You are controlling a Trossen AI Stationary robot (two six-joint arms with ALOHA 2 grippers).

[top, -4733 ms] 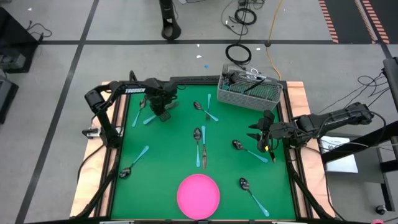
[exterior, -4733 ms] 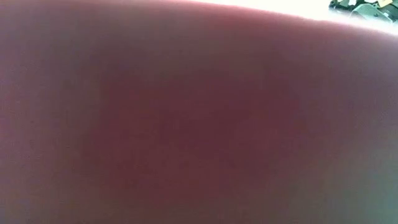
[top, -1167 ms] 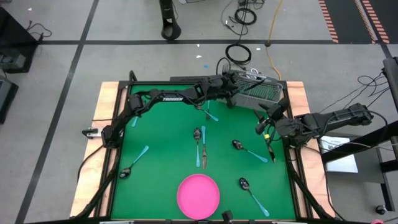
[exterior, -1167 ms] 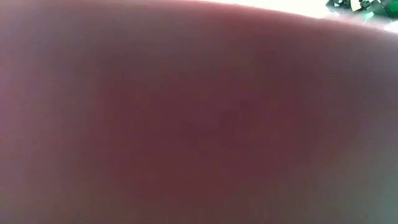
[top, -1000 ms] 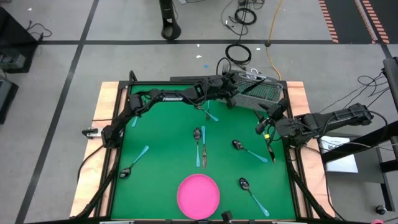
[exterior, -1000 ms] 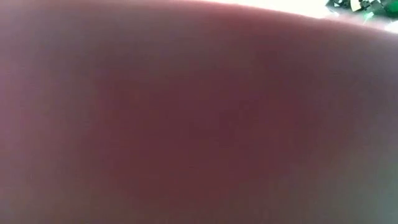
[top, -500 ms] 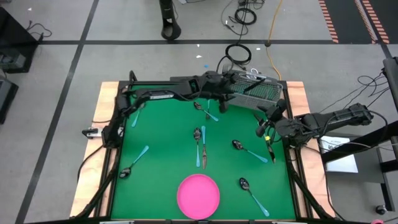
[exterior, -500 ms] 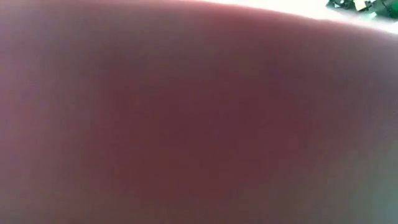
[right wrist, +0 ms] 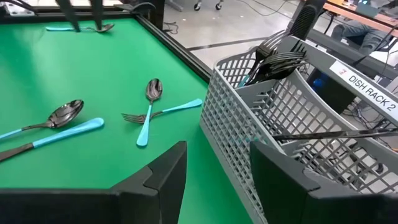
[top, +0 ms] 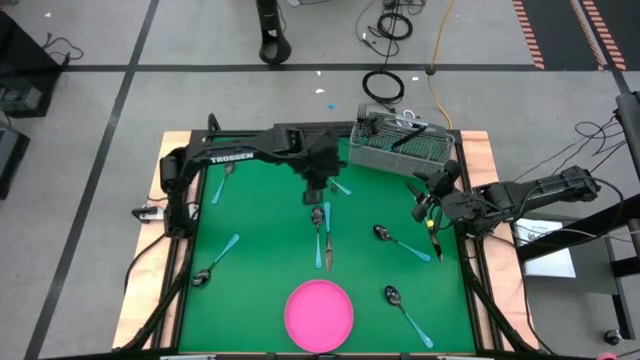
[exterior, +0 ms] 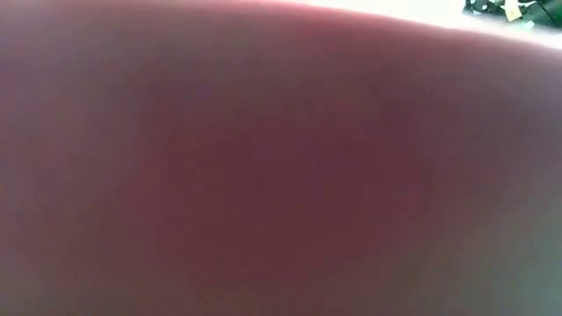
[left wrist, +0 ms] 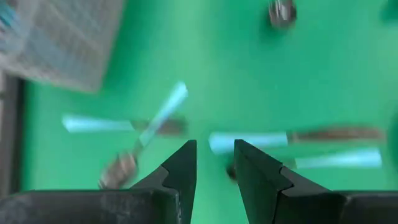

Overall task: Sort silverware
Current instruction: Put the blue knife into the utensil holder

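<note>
Silverware with light-blue handles lies scattered on the green mat: a crossed spoon and fork, a spoon beside a knife, and single spoons. My left gripper points down over the mat's far middle, open and with nothing between its fingers, high above the crossed pair and the knife. My right gripper waits open at the right edge beside the wire basket, which holds forks.
A round pink plate sits at the mat's near edge and fills the low view as a pink blur. The basket stands at the far right corner. Wooden borders frame the mat.
My left gripper has swung from the mat's far left to the basket, then back over the mat's far middle, and has risen and turned. My right arm has shifted only a little.
</note>
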